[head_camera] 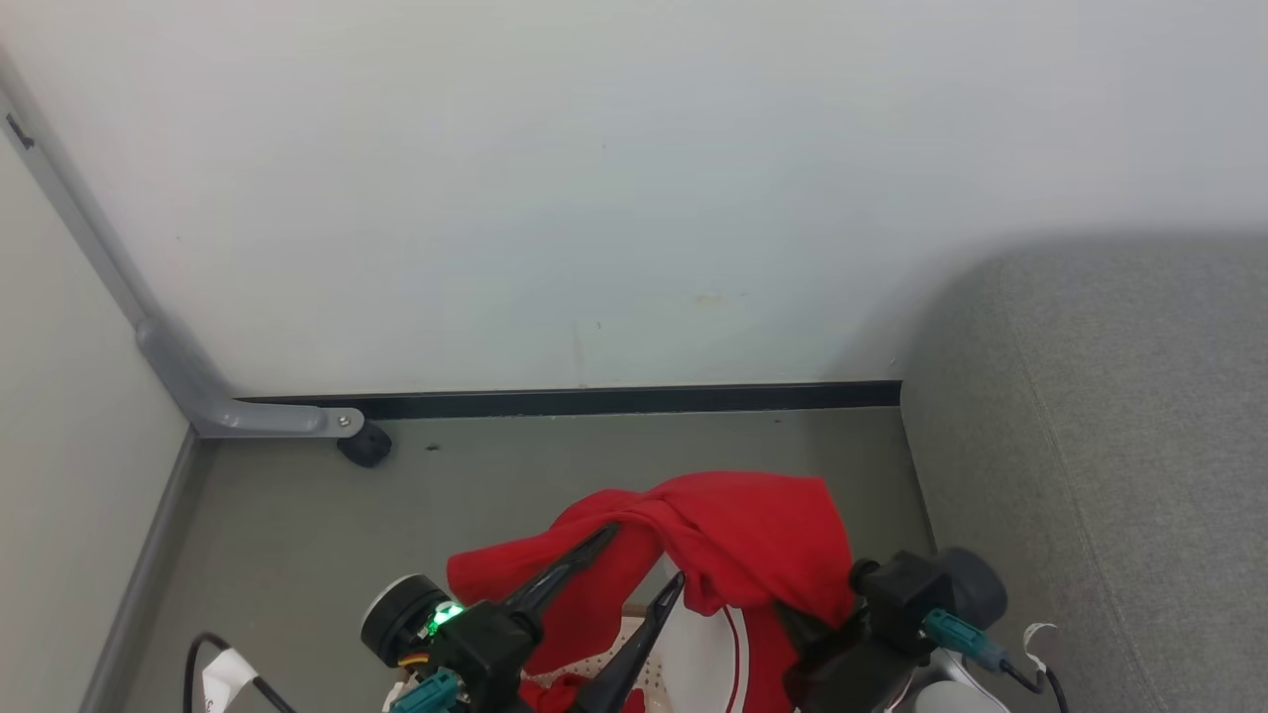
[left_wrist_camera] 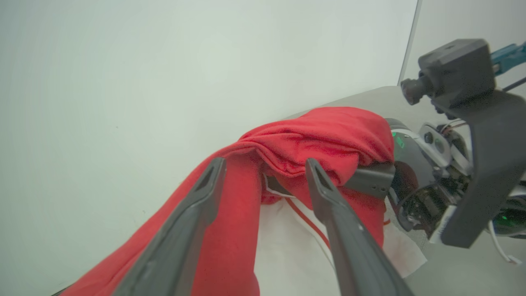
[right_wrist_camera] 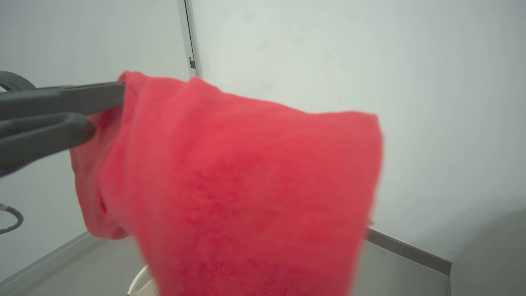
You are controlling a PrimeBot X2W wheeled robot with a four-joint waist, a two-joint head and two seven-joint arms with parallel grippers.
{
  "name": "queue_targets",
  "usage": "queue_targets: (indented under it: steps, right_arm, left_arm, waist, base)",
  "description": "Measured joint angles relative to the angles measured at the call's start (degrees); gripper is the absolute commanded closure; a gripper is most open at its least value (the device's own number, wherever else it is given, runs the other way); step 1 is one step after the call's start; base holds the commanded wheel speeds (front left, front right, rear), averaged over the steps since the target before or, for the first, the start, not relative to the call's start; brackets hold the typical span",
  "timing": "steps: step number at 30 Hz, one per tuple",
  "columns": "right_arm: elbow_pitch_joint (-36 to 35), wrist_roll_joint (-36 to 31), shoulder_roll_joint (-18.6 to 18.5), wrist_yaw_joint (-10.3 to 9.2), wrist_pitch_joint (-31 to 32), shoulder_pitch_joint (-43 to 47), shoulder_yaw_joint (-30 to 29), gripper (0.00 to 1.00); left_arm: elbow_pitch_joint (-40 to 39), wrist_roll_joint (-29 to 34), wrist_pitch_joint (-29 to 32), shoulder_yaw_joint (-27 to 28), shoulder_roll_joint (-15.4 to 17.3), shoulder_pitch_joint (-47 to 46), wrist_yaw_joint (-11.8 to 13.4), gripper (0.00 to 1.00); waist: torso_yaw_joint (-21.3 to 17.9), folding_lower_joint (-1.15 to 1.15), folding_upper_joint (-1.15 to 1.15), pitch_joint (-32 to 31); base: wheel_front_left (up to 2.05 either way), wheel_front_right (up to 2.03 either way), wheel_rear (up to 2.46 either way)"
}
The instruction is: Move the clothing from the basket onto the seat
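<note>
Head view: the clothing point(head_camera: 733, 535) hangs as a bunched red heap at 6 o'clock, lifted above the basket point(head_camera: 594, 659). A patch of the basket's perforated cream wall peeks out beneath it, next to a white panel with red trim. The left tool point(head_camera: 644, 555) reaches in from 7 o'clock with its two dark fingers spread, lying against the red fabric without closing on it. The right tool point(head_camera: 817, 634) comes in from 5 o'clock, fingers buried under the cloth. The grey seat point(head_camera: 1109, 446) fills the 3 to 5 o'clock side, apart from the clothing. Grey floor point(head_camera: 297, 535) lies towards 8 o'clock.

Left wrist view: the left tool point(left_wrist_camera: 265, 164) stands wide apart, with the clothing point(left_wrist_camera: 328, 131) rising past both fingers towards 1 o'clock. At 3 o'clock the right tool point(left_wrist_camera: 370, 181) pushes one dark finger into tightly gathered folds, pinching the clothing.

Right wrist view: the clothing point(right_wrist_camera: 246, 185) drapes over the middle and down to 6 o'clock, hiding this arm's own fingers. The left tool point(right_wrist_camera: 104, 109) enters from 9 o'clock, its upper tip touching the cloth's edge. The seat point(right_wrist_camera: 493, 255) shows at 4 o'clock.
</note>
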Motion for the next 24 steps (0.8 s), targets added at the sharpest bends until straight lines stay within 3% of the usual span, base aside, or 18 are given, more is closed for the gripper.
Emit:
queue_targets:
  steps: [10,24]
  right_arm:
    - [-0.8,1.2,-0.4,-0.09,0.0,0.4,-3.2,1.00]
    - [-4.8,4.2,-1.3,-2.09,0.0,1.7,-10.8,1.00]
  left_arm:
    - [1.6,-0.4,0.0,1.8,-0.5,0.5,0.9,0.00]
    - [5.2,-1.6,0.0,12.1,0.0,2.7,7.7,0.00]
  waist:
    - [0.0,0.00,0.00,0.1]
    - [0.2,0.00,0.00,0.7]
  base:
    - [0.00,0.00,0.00]
    - [0.00,0.00,0.00]
